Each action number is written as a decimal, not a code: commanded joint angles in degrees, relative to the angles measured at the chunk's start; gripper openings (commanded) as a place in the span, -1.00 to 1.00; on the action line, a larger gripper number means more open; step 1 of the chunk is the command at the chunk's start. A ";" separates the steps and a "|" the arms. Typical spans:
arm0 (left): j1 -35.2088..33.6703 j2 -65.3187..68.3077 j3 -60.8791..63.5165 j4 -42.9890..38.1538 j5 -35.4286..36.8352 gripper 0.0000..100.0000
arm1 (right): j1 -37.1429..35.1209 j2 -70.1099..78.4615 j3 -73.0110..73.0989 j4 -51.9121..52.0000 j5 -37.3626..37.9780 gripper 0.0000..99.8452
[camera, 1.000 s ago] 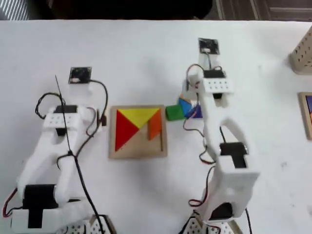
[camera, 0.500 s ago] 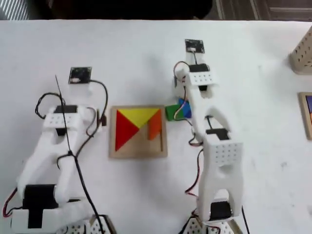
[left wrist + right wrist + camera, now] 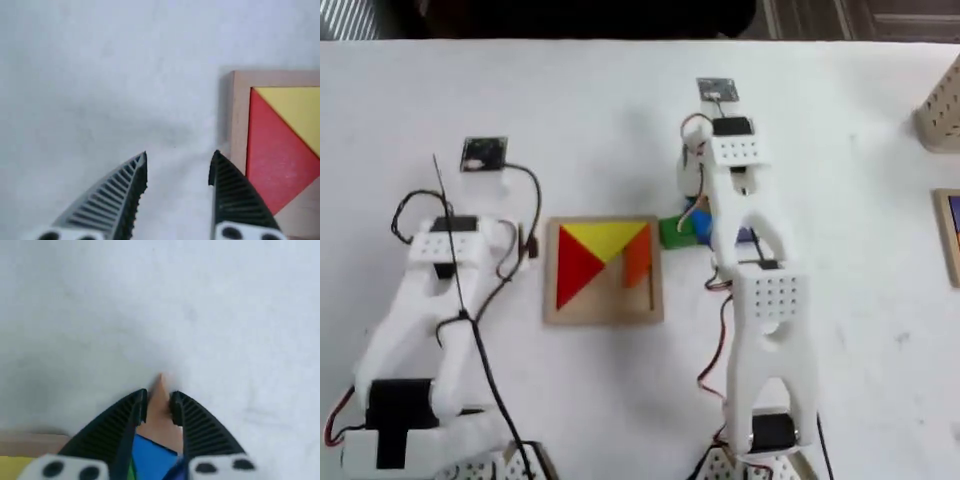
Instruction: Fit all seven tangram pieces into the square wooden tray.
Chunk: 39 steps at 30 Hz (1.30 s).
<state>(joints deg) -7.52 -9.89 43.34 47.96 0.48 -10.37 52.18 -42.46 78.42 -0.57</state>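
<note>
White table (image 3: 620,120) on my feed, with the square wooden tray (image 3: 603,312) holding the yellow piece (image 3: 603,238), red piece (image 3: 575,270) and orange piece (image 3: 638,262). My left gripper (image 3: 180,154) sits spread just left of the tray. Just right of the tray, my right gripper (image 3: 159,392) is pinching a tan pointed piece (image 3: 159,412), right by the green piece (image 3: 673,231) and blue piece (image 3: 152,457).

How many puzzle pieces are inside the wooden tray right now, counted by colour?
yellow piece: 1
red piece: 1
orange piece: 1
Total: 3 pieces inside the tray
</note>
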 commanded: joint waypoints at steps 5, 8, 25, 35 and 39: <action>-0.22 0.13 -2.90 0.26 0.09 -0.57 | 0.40 -1.63 -2.46 4.62 0.53 -0.96; -0.13 0.13 -2.99 0.26 0.09 -0.57 | 1.80 -4.62 -2.81 6.29 0.53 -0.96; -0.40 0.13 -3.16 0.18 -2.11 -0.57 | 0.84 -14.73 -2.29 19.65 0.88 -0.96; -0.48 0.04 -1.41 -2.37 -2.37 -0.57 | -10.33 -21.05 8.79 18.42 -1.76 -0.96; -0.57 -2.42 -0.18 -2.55 -2.37 -0.57 | -14.73 -21.23 12.57 14.20 -4.57 -0.96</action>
<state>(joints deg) -7.52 -9.89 43.34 46.64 -1.19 -22.33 34.59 -31.21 95.21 -3.30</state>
